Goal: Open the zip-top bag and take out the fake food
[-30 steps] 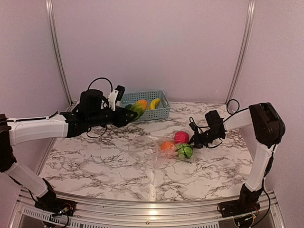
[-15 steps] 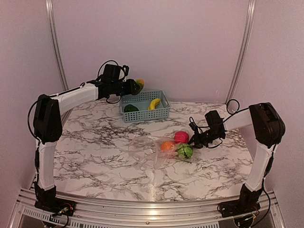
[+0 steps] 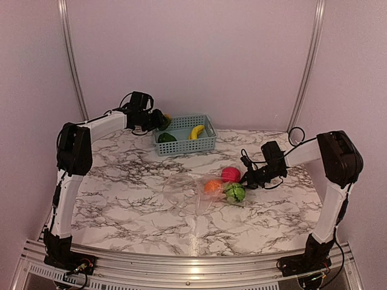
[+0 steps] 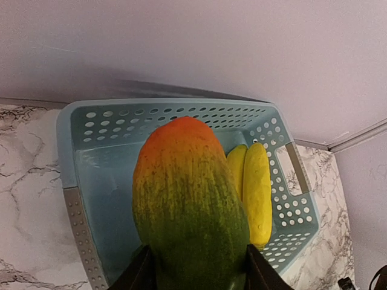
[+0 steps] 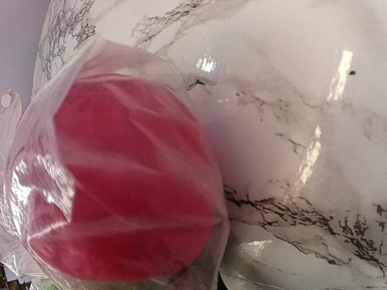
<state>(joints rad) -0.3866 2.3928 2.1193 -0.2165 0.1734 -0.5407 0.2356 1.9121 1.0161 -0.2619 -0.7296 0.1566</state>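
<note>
The clear zip-top bag [image 3: 192,192] lies crumpled at mid-table. Inside it are fake food pieces: an orange fruit [image 3: 213,185], a red round fruit [image 3: 231,174] and a light green leafy piece [image 3: 235,193]. My right gripper [image 3: 248,179] is shut on the bag's right edge, and the red fruit [image 5: 121,193] under plastic fills the right wrist view. My left gripper [image 3: 159,121] hovers at the blue basket's left end, opening around an orange-and-green fruit [image 4: 187,205]. Below that fruit, the basket [image 4: 121,121] holds a yellow banana [image 4: 257,193].
The light blue basket [image 3: 202,145] stands at the back centre against the wall, holding the banana [image 3: 196,131] and a dark green pepper [image 3: 166,138]. Metal frame posts rise at both back corners. The left arm stretches along the table's left side.
My left arm swung from in front of the basket up and back to the left, carrying the orange-and-green fruit, then came down by the basket's left end. The right gripper and bag stayed put.
</note>
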